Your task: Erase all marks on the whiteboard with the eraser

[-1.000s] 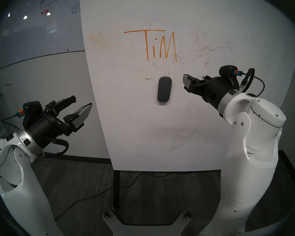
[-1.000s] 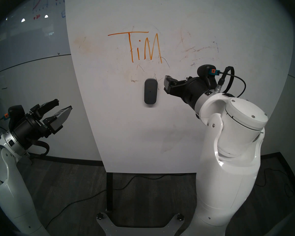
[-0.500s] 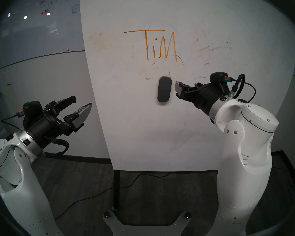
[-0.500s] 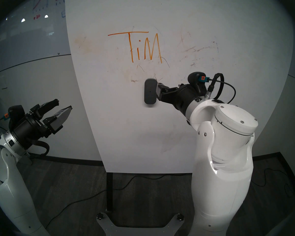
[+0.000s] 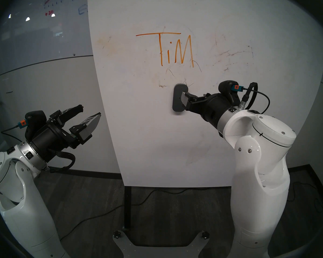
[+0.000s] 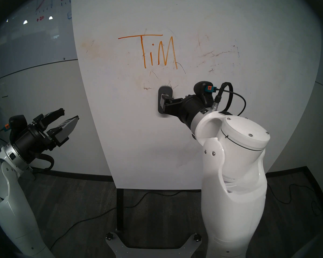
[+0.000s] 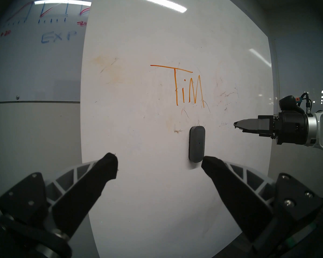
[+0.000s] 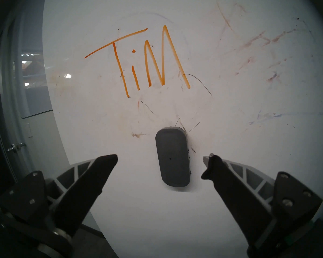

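1. A large plain white flat whiteboard (image 5: pixel 203 136) on dark metal legs stands upright in front of the robot, with a greyish glass board (image 5: pixel 41 28) bearing red and blue graph drawings behind it to the left.
2. The marks (image 5: pixel 175 49) are thin orange marker letters "TiM" in the upper middle of the whiteboard, with faint dark scribbles below them and pale orange and brownish smudges to either side.
3. The dark grey oblong eraser (image 5: pixel 177 101), with rounded ends and a tiny centre dot, sits upright against the whiteboard face just below the letters, its long side vertical.
4. The right end effector (image 5: pixel 185 101), black with grey finger backs, points at the whiteboard and, in both head views, overlaps the right part of the eraser.
5. In the right wrist view the right end effector (image 8: pixel 159 162) is spread wide: the eraser (image 8: pixel 172 157) lies between its two black fingertips (image 8: pixel 108 159), nearer the right one, and clear of both, so nothing is grasped.
6. From the left wrist view the right end effector (image 7: pixel 237 124) shows side-on with open whiteboard between its tips and the eraser (image 7: pixel 197 143); whether it stands off the surface cannot be told.
7. The left end effector (image 5: pixel 90 111) is released too, its fingers apart and empty, held near the left edge of the whiteboard and well apart from the eraser.
8. Black cables (image 5: pixel 101 213) trail over the dark floor under the whiteboard.
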Controlling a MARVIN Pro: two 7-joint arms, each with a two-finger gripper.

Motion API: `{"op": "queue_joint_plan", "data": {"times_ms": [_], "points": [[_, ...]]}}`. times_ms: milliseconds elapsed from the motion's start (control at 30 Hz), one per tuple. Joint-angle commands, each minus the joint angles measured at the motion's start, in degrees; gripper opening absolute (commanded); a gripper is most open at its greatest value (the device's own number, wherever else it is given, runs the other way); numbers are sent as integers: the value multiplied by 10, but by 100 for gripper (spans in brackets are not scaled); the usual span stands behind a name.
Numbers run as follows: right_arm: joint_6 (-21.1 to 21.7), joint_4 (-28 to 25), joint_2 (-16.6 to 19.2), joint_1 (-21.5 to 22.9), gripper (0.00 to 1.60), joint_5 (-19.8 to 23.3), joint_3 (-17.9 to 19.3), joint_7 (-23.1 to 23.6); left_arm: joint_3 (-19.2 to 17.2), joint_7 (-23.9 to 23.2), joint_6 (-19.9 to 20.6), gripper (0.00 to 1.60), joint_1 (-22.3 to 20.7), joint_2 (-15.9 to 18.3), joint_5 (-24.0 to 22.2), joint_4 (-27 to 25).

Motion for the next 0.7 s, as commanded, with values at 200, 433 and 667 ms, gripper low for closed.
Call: {"op": "queue_joint_plan", "data": {"times_ms": [200, 433, 667], "points": [[-1, -3, 0, 3, 160, 59, -51, -81, 0, 0, 0, 160, 0, 1, -1, -6], [-1, 1, 1, 5, 160, 77, -74, -124, 0, 0, 0, 160, 0, 1, -1, -6], [-1, 9, 1, 11, 160, 95, -99, -169, 0, 0, 0, 160, 0, 1, -1, -6]]}}
